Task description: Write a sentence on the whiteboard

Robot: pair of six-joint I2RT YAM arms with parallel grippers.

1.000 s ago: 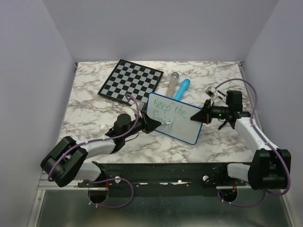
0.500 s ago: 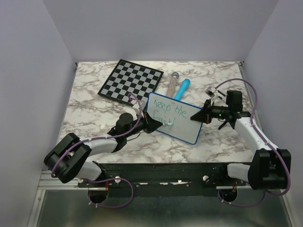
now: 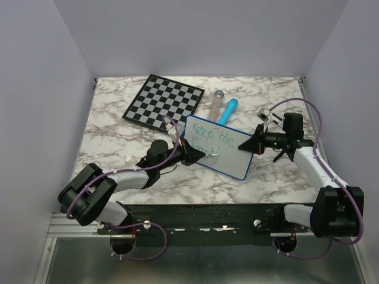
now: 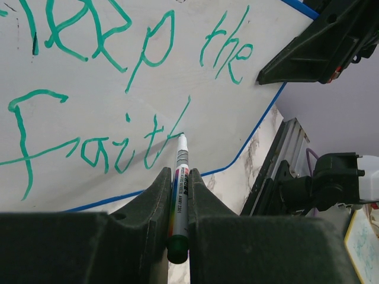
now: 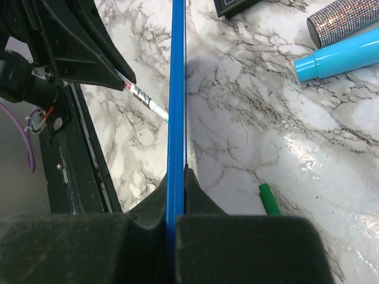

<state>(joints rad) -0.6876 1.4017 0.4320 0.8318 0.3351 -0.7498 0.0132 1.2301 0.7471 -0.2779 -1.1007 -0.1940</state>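
The whiteboard (image 3: 232,158), white with a blue rim, stands tilted at mid-table. The sentence (image 3: 213,139) is in green marker; in the left wrist view it reads "Keep the" (image 4: 142,44) above "Faith" (image 4: 89,151). My left gripper (image 3: 199,155) is shut on a grey marker (image 4: 180,189), whose tip touches the board at the end of the second line. My right gripper (image 3: 246,144) is shut on the board's right edge, which shows edge-on as a blue strip (image 5: 176,89) between its jaws. The marker also shows in the right wrist view (image 5: 142,97).
A checkered chessboard (image 3: 164,102) lies at the back left. A glittery tube (image 3: 215,103) and a light blue tube (image 3: 228,110) lie behind the whiteboard. A green cap (image 5: 269,200) lies on the marble near my right gripper.
My left arm has shifted to the right along the board, carrying the marker tip further along the second line. My right arm and the board have not moved.
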